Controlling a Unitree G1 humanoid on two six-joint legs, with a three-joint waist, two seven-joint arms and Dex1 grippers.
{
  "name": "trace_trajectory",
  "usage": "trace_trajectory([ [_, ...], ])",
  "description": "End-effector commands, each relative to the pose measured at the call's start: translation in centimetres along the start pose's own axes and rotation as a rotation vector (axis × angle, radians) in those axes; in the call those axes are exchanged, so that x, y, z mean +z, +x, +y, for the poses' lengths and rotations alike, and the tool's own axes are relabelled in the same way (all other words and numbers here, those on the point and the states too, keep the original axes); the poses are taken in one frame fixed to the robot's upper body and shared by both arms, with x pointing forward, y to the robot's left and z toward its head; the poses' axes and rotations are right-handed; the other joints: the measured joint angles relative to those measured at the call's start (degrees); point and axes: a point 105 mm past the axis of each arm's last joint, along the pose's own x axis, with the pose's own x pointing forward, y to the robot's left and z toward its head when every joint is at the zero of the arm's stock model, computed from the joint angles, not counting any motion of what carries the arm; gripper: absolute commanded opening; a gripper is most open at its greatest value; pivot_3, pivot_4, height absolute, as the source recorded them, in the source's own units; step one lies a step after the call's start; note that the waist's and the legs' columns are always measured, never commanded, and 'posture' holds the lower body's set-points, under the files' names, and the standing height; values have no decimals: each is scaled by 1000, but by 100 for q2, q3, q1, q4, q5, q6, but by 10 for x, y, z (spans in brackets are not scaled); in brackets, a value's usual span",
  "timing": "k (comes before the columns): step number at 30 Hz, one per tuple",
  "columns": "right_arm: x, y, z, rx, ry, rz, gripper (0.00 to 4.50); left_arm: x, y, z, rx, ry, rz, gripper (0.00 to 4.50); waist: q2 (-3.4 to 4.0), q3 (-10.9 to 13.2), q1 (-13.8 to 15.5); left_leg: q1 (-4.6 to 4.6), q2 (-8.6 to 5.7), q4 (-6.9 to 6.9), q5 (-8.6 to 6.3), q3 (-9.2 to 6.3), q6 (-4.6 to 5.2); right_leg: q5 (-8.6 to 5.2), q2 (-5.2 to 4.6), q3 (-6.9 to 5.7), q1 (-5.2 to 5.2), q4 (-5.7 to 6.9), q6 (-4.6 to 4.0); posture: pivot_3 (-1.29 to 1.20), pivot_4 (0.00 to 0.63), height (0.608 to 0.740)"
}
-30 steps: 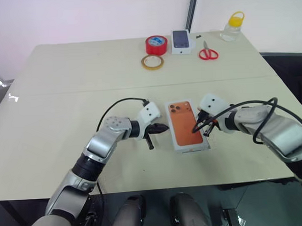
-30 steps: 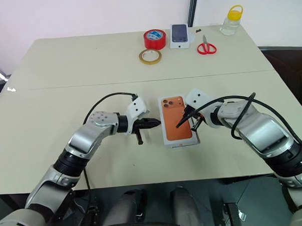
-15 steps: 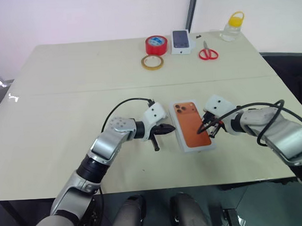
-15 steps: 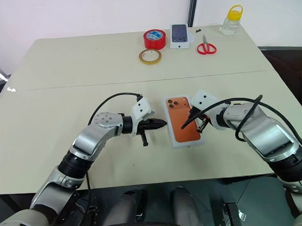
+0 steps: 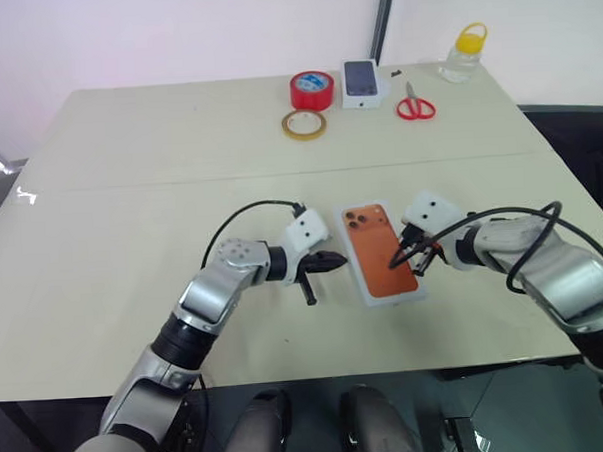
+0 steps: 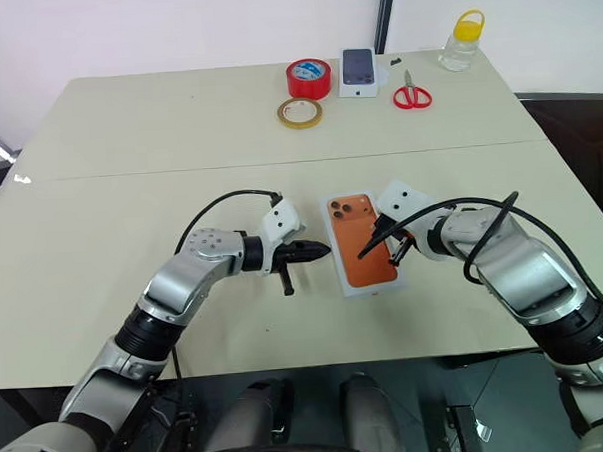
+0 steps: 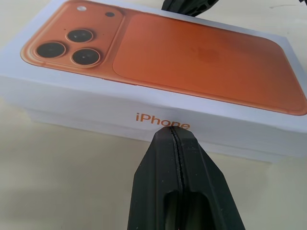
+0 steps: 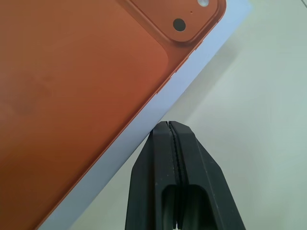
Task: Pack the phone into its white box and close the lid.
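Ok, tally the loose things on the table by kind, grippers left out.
Phone boxes: 2, the orange-printed box and the small white box
Tape rolls: 2, red tape and tan tape
Scissors: 1
Bottle: 1
Total: 6

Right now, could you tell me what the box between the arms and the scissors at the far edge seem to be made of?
The box looks like smooth matte white cardboard: crisp folded edges, an orange phone picture printed on top and orange lettering on its side. The scissors appear to have glossy red plastic handles and grey, probably metal, blades, though they are too small to be sure.
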Motion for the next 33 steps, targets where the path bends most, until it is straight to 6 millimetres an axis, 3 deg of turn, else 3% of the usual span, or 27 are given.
trace_trajectory([
  [1, 16, 1, 11, 49, -35, -66, 25, 14, 2, -5, -15, 39, -45, 0, 0, 0, 1, 0, 0, 0, 0, 0, 0, 0, 0, 0, 0, 0, 0, 0, 150, 740],
  [17, 9, 6, 4, 16, -10, -55, 25, 5, 5, 7, 43, 3, -18, 0, 0, 0, -5, 1, 0, 0, 1, 0, -2, 0, 0, 0, -1, 2, 0, 0, 150, 740],
  [23, 3, -12, -16, -30, -18, -43, 25, 11, -11, 23, 104, -3, -66, 0, 0, 0, 2, 1, 0, 1, 1, 0, -2, 0, 0, 0, 0, 2, 0, 0, 150, 740],
  [26, 6, -29, -23, -9, -21, -91, 25, 29, -18, 31, 129, 5, -140, 0, 0, 0, 11, 0, -1, 2, 1, 0, -1, 0, 0, -1, 0, 2, 0, 0, 150, 740],
  [29, 14, -44, -14, 77, -13, -173, 25, 43, -13, 31, 119, 21, -177, 0, -1, 0, 21, 0, -1, 2, 1, 0, -1, 0, 0, -2, 2, 1, 0, 0, 150, 740],
  [33, 15, -55, 14, 212, -25, -219, 25, 44, 4, 30, 105, 42, -149, 0, -1, 0, 30, 1, -1, 4, -1, 0, 1, 0, -1, -4, 8, -2, 1, 0, 150, 740],
])
